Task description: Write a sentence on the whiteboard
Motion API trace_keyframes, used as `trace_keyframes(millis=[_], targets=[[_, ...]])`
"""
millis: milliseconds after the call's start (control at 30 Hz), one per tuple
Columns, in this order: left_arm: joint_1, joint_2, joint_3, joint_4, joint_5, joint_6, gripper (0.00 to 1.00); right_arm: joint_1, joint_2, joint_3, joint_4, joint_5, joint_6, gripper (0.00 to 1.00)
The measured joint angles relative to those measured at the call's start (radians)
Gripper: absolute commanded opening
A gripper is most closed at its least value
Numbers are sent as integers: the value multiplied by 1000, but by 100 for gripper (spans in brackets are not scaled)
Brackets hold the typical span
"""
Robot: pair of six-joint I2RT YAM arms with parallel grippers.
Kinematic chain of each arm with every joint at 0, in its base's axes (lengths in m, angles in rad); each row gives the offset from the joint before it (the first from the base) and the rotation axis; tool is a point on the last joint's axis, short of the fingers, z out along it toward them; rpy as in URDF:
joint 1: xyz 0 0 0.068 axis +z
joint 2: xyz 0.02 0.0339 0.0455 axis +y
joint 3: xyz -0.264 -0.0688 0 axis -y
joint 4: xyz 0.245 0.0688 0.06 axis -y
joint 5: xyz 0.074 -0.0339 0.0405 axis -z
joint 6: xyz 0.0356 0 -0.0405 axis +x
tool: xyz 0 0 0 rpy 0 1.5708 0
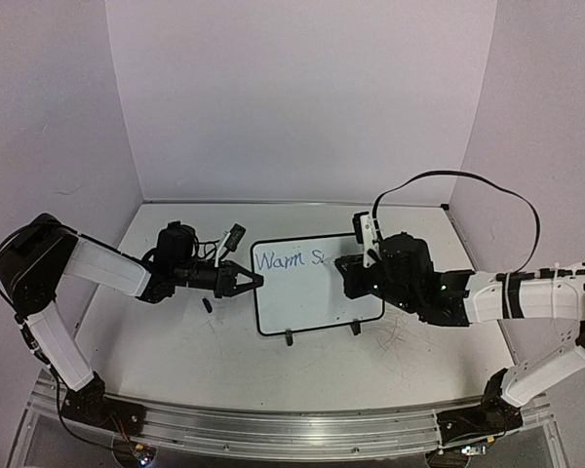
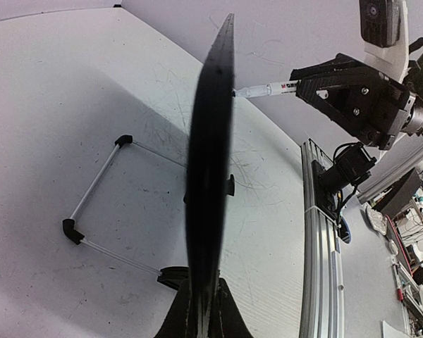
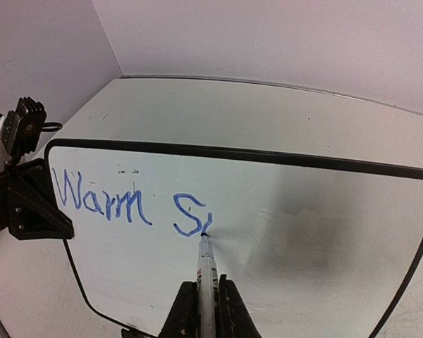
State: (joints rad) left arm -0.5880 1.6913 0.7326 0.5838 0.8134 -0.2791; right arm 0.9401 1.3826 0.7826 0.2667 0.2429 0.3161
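The whiteboard stands on its two black feet in the middle of the table, tilted back. Blue writing on it, the sentence, reads "Warm S" plus one short stroke. My right gripper is shut on a white marker, whose tip touches the board just right of the "S". My left gripper is shut on the whiteboard's left edge, seen edge-on in the left wrist view. The marker and right gripper also show there, beyond the board.
A small dark object, perhaps the marker cap, lies on the table below my left gripper. The board's wire stand rests behind it. Walls close the back and sides; an aluminium rail runs along the near edge.
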Motion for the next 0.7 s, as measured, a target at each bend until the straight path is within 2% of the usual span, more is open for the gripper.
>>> trace_keyframes(millis=[700], targets=[[0,0,0,-3,-3,-1,0,1,16,10,47,38,-16,0]])
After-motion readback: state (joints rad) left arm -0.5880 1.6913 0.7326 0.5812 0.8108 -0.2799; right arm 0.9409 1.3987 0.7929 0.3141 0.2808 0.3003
